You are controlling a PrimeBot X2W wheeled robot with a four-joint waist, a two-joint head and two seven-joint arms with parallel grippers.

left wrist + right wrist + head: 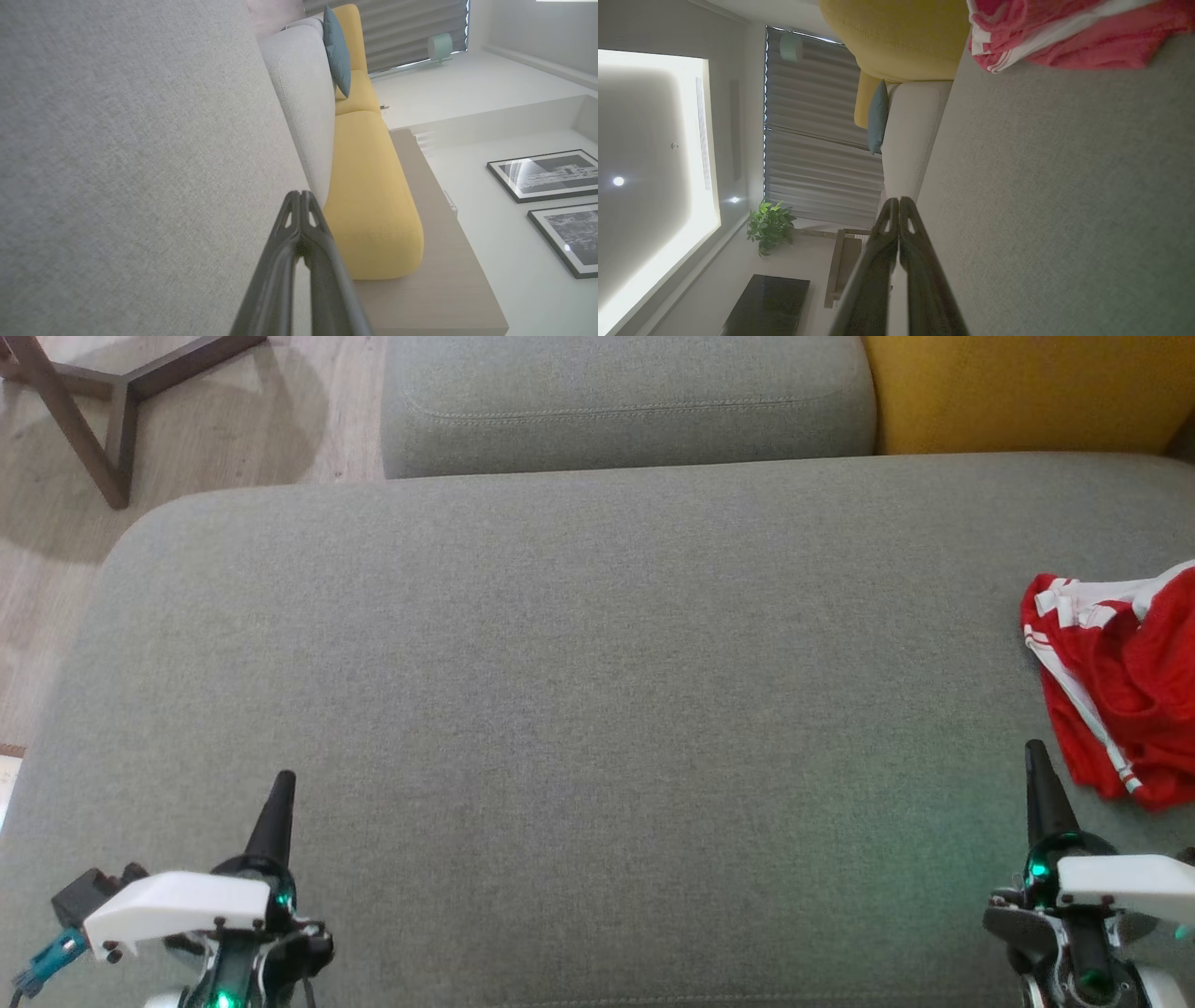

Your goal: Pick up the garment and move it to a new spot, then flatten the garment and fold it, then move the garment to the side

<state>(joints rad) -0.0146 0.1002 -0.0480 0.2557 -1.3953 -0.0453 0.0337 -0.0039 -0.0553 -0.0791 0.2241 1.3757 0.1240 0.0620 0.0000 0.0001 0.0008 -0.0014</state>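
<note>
A red garment (1125,686) with white stripes lies crumpled at the right edge of the grey cushion (597,709), partly cut off by the head view's border. The right wrist view has it at the top (1069,32). My right gripper (1036,756) is shut with nothing in it, just below and left of the garment and apart from it; its fingertips (898,201) meet. My left gripper (283,782) is shut and empty near the cushion's front left, far from the garment. Its fingers (300,196) press together over the grey fabric.
A second grey cushion (625,401) lies behind the big one, with a yellow cushion (1027,392) to its right. A wooden table leg frame (93,420) stands on the pale floor at the upper left. A teal pillow (337,49) leans on the sofa.
</note>
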